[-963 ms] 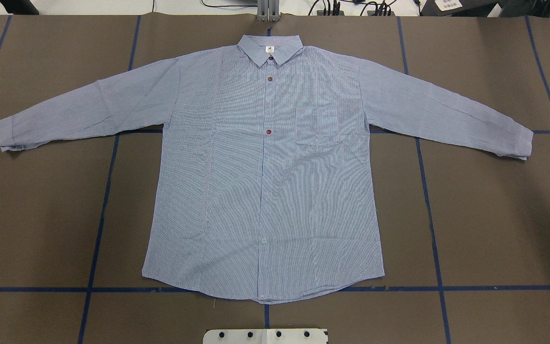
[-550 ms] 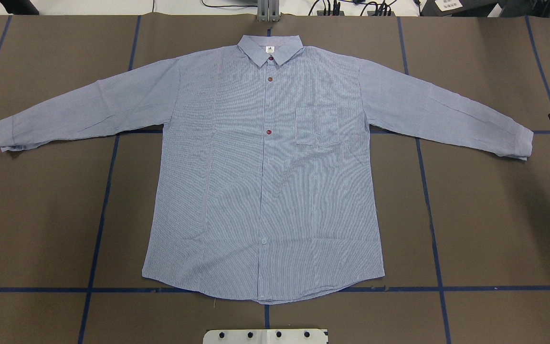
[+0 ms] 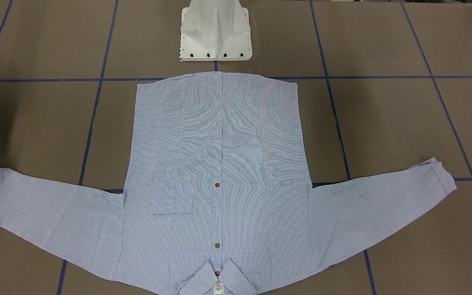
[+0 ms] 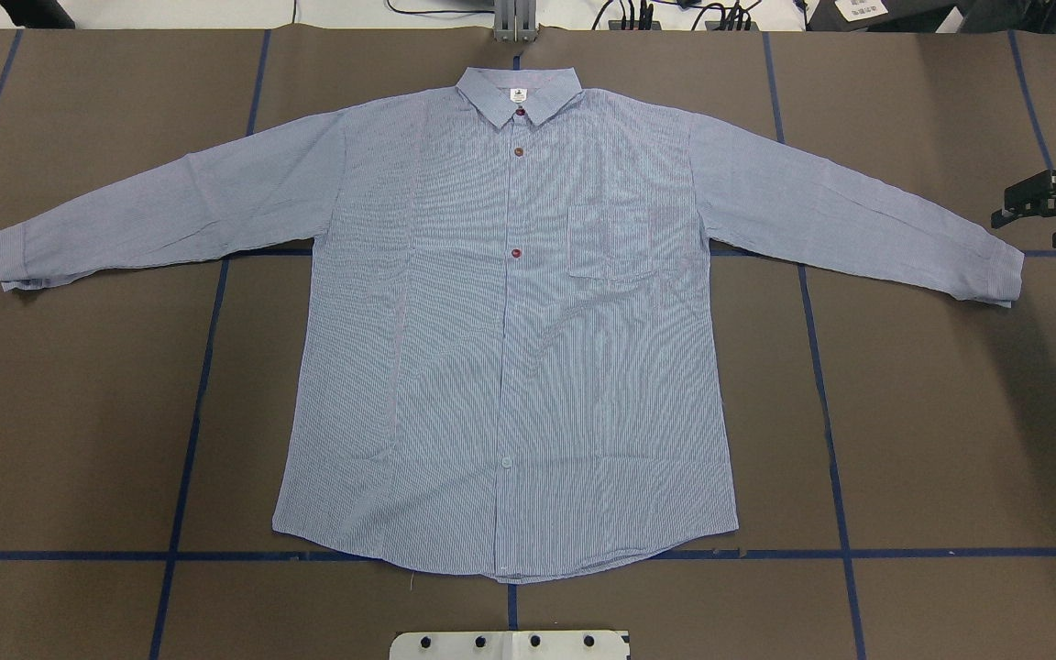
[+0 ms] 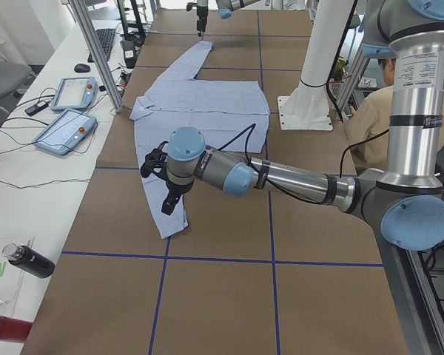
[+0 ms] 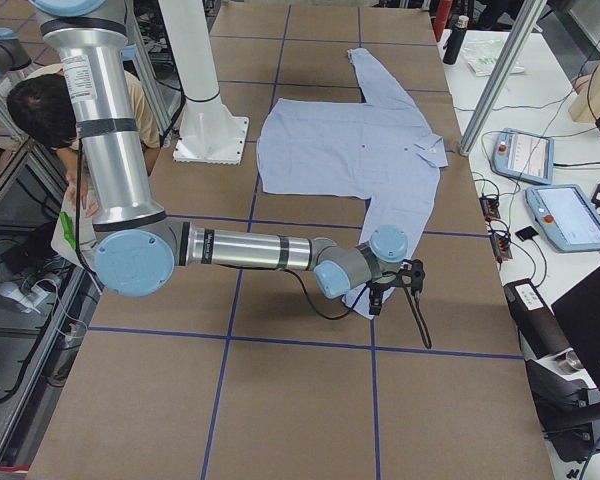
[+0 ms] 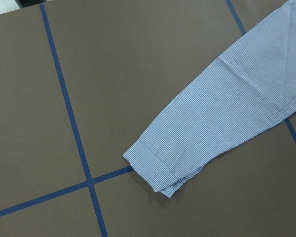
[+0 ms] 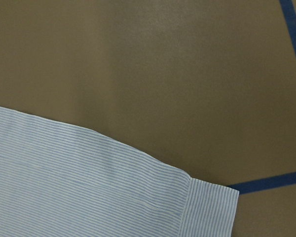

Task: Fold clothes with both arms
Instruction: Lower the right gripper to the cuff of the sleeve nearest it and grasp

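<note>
The light blue striped shirt [image 4: 510,321] lies flat and face up on the brown table, sleeves spread, collar away from the robot. It also shows in the front-facing view [image 3: 219,164]. My right gripper [image 4: 1028,225] hovers just past the right sleeve's cuff [image 4: 995,270], its fingers apart and empty; the right wrist view shows that cuff [image 8: 207,207]. My left gripper [image 5: 157,185] shows only in the exterior left view, above the left sleeve; it is open. The left wrist view shows the left cuff [image 7: 153,168].
The white pedestal base [image 4: 510,644] stands at the near edge, below the shirt's hem. Blue tape lines [image 4: 189,412] grid the table. Teach pendants [image 5: 66,129] and a dark bottle [image 5: 29,260] lie on the side bench. A seated person [image 6: 40,110] is behind the robot.
My right gripper has come in from the overhead view's right edge, moving left and lowering toward the right cuff. The shirt has not moved.
</note>
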Controlling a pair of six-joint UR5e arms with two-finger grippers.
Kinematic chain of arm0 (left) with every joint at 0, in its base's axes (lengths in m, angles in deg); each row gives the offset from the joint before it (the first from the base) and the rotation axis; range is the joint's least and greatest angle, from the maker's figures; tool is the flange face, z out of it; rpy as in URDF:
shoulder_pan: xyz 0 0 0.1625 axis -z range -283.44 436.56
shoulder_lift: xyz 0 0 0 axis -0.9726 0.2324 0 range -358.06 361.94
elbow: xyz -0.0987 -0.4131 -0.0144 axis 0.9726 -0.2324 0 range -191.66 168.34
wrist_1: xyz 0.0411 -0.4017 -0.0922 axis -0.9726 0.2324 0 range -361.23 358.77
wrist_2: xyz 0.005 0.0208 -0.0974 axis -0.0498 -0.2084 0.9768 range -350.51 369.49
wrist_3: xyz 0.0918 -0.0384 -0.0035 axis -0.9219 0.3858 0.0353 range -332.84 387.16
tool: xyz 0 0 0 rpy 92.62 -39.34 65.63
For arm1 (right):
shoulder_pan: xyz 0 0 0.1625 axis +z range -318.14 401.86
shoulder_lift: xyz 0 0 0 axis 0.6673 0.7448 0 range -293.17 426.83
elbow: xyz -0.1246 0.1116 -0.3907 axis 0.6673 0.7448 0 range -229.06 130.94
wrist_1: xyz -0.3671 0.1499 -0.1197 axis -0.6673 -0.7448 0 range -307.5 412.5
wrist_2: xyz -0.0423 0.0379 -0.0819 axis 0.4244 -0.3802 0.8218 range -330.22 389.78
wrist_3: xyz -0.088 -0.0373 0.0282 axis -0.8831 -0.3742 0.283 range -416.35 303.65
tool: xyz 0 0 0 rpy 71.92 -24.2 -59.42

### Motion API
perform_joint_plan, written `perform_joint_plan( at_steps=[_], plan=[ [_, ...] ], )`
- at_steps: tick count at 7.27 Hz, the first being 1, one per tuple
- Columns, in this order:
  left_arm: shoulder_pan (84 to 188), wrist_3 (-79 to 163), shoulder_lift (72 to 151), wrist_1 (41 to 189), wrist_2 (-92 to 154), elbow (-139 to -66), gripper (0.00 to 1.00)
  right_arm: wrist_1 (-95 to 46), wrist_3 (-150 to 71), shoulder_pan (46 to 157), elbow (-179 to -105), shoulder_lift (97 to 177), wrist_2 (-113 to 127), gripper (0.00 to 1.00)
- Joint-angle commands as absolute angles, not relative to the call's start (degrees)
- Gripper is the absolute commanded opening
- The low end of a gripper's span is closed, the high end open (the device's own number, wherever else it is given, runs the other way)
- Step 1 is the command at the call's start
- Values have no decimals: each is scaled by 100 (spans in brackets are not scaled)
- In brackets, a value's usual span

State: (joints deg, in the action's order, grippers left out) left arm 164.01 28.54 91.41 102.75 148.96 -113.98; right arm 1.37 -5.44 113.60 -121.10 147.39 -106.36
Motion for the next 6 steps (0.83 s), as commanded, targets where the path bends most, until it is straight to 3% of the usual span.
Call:
perform_joint_plan(
  at_steps=[1, 6],
  plan=[
    [16401, 2848, 9141, 10275, 14897, -11405, 99, 372, 391, 11104, -12070, 14865, -10593, 99],
    [16401, 2857, 9150, 10275, 14897, -11414, 99, 381, 702, 10751, -12096, 15041, -10250, 92]
  ],
)
